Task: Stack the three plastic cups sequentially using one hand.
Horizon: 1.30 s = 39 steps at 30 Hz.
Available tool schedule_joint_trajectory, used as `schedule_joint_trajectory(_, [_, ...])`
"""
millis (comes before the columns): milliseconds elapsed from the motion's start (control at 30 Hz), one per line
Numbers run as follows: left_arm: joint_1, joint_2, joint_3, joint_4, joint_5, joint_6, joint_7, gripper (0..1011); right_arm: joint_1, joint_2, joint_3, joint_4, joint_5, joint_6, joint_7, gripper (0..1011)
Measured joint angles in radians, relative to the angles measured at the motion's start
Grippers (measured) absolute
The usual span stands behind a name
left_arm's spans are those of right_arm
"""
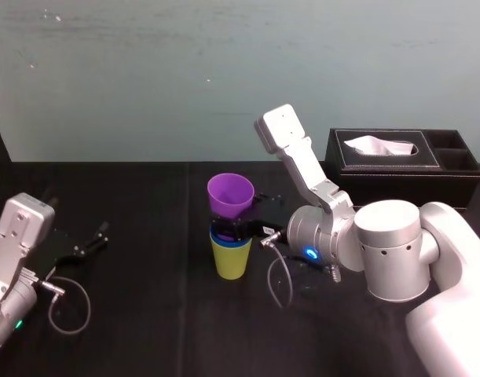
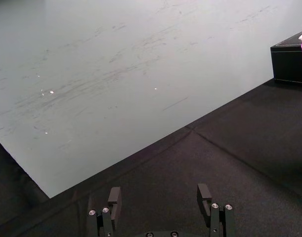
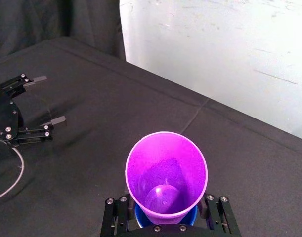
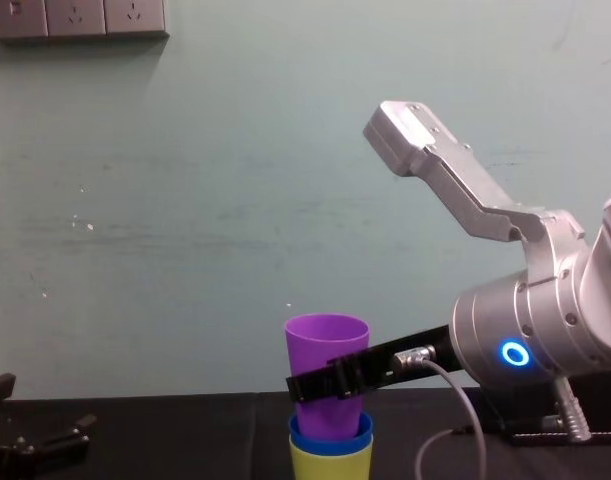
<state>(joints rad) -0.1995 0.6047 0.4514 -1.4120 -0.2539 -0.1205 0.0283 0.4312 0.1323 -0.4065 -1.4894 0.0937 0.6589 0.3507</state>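
we see right gripper (image 1: 241,228) clamped low on purple cup (image 1: 230,195). cup upright, axis straight over blue cup (image 1: 228,241), which is nested in yellow-green cup (image 1: 231,262) on black table (image 1: 145,330). purple base looks just inside blue rim. next move, we judge: straight down, then release. smooth tapered plastic, likely slippery. left gripper (image 1: 86,242) parked far left, fingers spread, empty.

The black surface (image 1: 161,330) is viewed from above, forward and downward, by the head camera. The chest camera is set lower and is aimed level across it at the pale wall (image 4: 185,200). The left wrist camera is pointed over the left claw (image 2: 159,193) toward that wall. The right wrist camera is held close above the purple cup (image 3: 166,173), which is shared with the head and chest views.
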Motion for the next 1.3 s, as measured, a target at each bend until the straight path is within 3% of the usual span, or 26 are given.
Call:
schedule_joint_trajectory(1000, [0.0,0.0,0.0,0.0,0.0,0.0,0.0,1000,0.001,0.0,-0.005,0.024,0.0,-0.009,-0.001,716])
schedule_joint_trajectory(1300, [0.0,0.0,0.0,0.0,0.0,0.0,0.0,1000,0.0,0.0,-0.005,0.023,0.0,-0.009,-0.001,916])
